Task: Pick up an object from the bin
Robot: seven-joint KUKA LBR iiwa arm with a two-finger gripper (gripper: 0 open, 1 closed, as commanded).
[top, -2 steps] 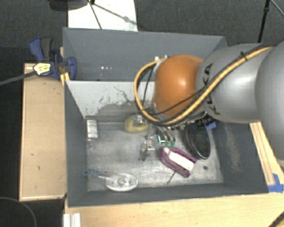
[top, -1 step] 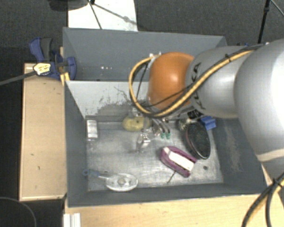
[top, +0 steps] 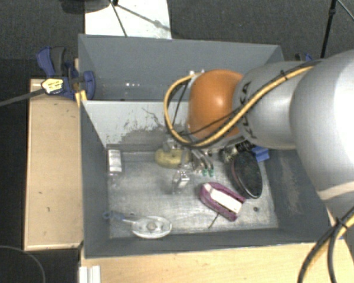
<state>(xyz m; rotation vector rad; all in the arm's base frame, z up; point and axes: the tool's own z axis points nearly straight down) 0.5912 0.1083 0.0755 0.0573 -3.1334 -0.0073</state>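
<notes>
Gripper (top: 182, 177) sits low in the bin (top: 143, 198), close to the floor, under the arm's orange cover (top: 211, 104). Cannot tell whether it is spread or closed, and nothing is visibly pinched in it.

Closest thing: beige rounded lump (top: 167, 157), just beside it toward the back wall. Touching or not, unclear. This looks like the likeliest pick. Small green bits (top: 207, 171) lie just beside it on the arm's side.

Purple-and-white flat piece (top: 222, 200) lies near it, toward the front rim and the arm's side, flat on the floor. Dark oval object (top: 248, 174) lies further to the arm's side, partly under the arm.

Clear block (top: 114, 161) is well apart, on the side away from the arm. Clear round piece (top: 150, 226) is also well apart, by the front wall.

Progress, judged: descent seems done. A secure hold is not confirmed, and nothing is lifted off the floor. Left to do: close on one thing, raise it clear of the bin.
</notes>
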